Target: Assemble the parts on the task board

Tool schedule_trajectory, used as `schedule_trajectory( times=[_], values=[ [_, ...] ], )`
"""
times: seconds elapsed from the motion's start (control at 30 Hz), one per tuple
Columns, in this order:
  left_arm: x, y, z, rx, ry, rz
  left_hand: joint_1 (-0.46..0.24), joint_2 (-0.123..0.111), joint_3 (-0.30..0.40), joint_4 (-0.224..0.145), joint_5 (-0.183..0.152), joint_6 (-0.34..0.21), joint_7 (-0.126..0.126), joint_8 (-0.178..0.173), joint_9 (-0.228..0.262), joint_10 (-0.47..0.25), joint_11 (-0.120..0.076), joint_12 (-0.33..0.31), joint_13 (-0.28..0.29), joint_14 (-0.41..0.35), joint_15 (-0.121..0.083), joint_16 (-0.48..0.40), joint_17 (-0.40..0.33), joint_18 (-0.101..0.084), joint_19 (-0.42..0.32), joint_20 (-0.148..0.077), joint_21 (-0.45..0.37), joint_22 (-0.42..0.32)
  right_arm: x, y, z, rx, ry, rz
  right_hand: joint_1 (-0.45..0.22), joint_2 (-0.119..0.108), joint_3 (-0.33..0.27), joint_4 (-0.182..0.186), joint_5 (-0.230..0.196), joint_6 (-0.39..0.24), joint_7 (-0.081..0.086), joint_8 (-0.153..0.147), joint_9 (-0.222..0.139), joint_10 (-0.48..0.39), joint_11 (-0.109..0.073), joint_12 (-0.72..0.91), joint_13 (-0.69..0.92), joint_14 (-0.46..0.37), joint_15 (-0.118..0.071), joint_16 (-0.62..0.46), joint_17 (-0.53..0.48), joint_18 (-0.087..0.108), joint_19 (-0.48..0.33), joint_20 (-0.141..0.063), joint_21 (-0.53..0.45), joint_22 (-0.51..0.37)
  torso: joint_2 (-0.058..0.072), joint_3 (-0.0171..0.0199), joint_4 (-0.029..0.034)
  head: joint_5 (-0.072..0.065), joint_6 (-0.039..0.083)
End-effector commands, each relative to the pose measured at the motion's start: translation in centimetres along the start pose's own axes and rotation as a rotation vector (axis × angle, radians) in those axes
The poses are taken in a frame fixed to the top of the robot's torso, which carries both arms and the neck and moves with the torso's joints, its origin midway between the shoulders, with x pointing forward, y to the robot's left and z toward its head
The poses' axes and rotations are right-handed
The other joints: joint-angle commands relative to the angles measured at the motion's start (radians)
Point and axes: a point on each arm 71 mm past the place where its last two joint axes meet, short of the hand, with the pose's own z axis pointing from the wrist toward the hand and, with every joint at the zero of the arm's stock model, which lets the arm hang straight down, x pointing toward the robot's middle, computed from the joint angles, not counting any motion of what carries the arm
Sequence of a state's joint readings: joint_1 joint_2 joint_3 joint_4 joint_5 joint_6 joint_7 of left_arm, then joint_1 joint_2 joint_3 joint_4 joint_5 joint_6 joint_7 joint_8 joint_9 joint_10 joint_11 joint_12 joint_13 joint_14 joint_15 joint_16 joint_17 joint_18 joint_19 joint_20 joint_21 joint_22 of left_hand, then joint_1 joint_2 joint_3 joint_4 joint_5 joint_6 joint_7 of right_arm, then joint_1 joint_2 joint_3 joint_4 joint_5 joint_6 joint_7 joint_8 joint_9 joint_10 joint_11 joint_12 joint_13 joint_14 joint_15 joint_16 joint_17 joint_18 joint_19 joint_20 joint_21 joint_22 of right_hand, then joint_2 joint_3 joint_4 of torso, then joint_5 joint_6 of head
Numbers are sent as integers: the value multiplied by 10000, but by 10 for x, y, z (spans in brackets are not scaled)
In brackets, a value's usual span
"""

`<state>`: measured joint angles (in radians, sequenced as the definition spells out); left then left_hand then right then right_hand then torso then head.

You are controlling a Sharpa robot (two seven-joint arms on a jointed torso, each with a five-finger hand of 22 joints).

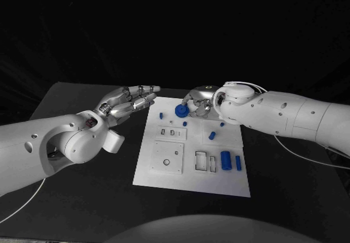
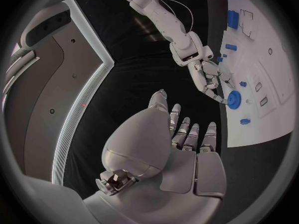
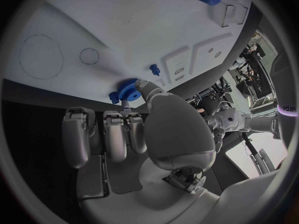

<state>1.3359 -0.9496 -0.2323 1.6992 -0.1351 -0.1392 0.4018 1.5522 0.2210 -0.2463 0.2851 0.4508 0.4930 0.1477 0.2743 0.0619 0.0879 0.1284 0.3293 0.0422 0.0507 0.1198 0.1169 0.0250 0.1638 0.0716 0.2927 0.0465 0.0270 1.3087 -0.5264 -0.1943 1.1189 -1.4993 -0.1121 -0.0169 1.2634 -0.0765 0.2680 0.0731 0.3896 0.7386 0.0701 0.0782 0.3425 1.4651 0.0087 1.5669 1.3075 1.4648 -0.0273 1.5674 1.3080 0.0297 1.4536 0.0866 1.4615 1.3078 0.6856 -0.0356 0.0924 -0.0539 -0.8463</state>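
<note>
Head view first — what is on the bench?

**A:** A white task board (image 1: 191,177) lies flat in the middle of the black bench (image 1: 73,101). Small blue parts sit on it: a blue gear (image 1: 181,111) near the far edge, a small blue peg (image 1: 161,115) just beside it on the left, a blue stub (image 1: 212,135) nearer the middle, and two upright-lying blue cylinders (image 1: 227,160) close to the board's right edge. Pale rectangular plates and frames with slots lie on the near half.

**B:** Where are the hands?

**A:** The right hand (image 1: 198,104) reaches in from the right and is at the far edge of the board, its fingertips on the blue gear. From the right wrist camera, the thumb and a finger pinch the gear's (image 3: 128,90) toothed rim, right at the board's edge; the other fingers hang curled over the dark bench. From the left wrist camera the same fingers (image 2: 212,82) touch the gear (image 2: 234,99).

**B:** And the left hand?

**A:** The left hand (image 1: 130,103) hovers beside the board's far left corner, off the board, fingers straight and slightly spread, holding nothing. The left wrist camera shows its palm (image 2: 181,144) flat and empty.
</note>
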Motion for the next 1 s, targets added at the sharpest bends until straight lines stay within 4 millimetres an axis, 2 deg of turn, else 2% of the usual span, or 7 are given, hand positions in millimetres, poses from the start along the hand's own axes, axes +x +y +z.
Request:
schedule_trajectory(
  times=[0.03,0.27,0.43,0.63,0.8,0.9,1.0],
  values=[
    [2,-1,0,63,196,-32,86,-19,49,0,44,18,68,39,2,1,35,59,13,-18,53,70,11,139,46,-13,43,-11,3,0,0,38,347,-38,54,38,24,-18,49,306,64,96,-21,1057,-41,39,2633,1060,-63,34,2628,59,-13,-55,-58,2157,6,4,-10,13,-10],
    [2,-1,0,58,188,-30,101,-22,55,-6,54,34,75,53,4,5,41,71,14,-17,59,75,10,137,52,-12,47,-10,3,-2,-1,79,218,-33,36,37,20,-39,2,1342,155,501,188,1057,41,39,2633,1060,5,34,2628,58,-12,-8,-72,2157,2,11,-21,28,-8],
    [2,-1,0,53,181,-26,101,-22,55,-6,54,34,75,53,4,5,41,71,14,-17,59,75,10,137,52,-12,47,-10,3,-4,-1,77,58,-19,69,137,-214,-152,-201,1571,75,994,941,1057,-20,39,2633,1060,-24,34,2628,62,-7,-26,-78,2158,3,14,-23,18,7],
    [1,-1,0,42,181,-24,101,-22,55,-6,54,34,75,53,4,5,41,71,14,-17,59,75,10,137,52,-12,47,-10,2,-7,-4,106,-152,11,79,344,-748,-288,-375,978,-37,2433,3620,1057,-91,39,2633,1060,-164,34,2628,41,32,-55,-53,2171,5,13,-17,-3,36],
    [1,0,0,37,175,-23,101,-22,55,-6,54,34,75,53,4,5,41,71,14,-17,59,75,10,137,52,-12,47,-10,-2,-15,-11,208,-696,22,2,392,-868,-180,-748,769,-100,3038,4872,1057,-131,39,2633,1060,-134,34,2628,23,136,-126,43,2209,2,5,-21,2,74],
    [0,0,0,30,159,-18,101,-22,55,-6,54,34,75,53,4,5,41,71,14,-17,59,75,10,137,52,-12,47,-10,-9,-25,-20,326,-1198,31,-123,397,-920,-12,-1039,530,-89,2984,5097,1057,-135,39,2633,1060,-147,34,2628,12,179,-137,82,2224,0,1,-21,10,79],
    [0,0,0,16,143,-11,101,-22,55,-6,54,34,75,53,4,5,41,71,14,-17,59,75,10,137,52,-12,47,-10,-20,-37,-32,473,-1717,152,-224,377,-856,287,-1125,285,-15,2311,4636,1057,-99,39,2633,1060,-141,34,2628,17,161,-120,55,2213,3,3,-29,7,70]
  ],
)
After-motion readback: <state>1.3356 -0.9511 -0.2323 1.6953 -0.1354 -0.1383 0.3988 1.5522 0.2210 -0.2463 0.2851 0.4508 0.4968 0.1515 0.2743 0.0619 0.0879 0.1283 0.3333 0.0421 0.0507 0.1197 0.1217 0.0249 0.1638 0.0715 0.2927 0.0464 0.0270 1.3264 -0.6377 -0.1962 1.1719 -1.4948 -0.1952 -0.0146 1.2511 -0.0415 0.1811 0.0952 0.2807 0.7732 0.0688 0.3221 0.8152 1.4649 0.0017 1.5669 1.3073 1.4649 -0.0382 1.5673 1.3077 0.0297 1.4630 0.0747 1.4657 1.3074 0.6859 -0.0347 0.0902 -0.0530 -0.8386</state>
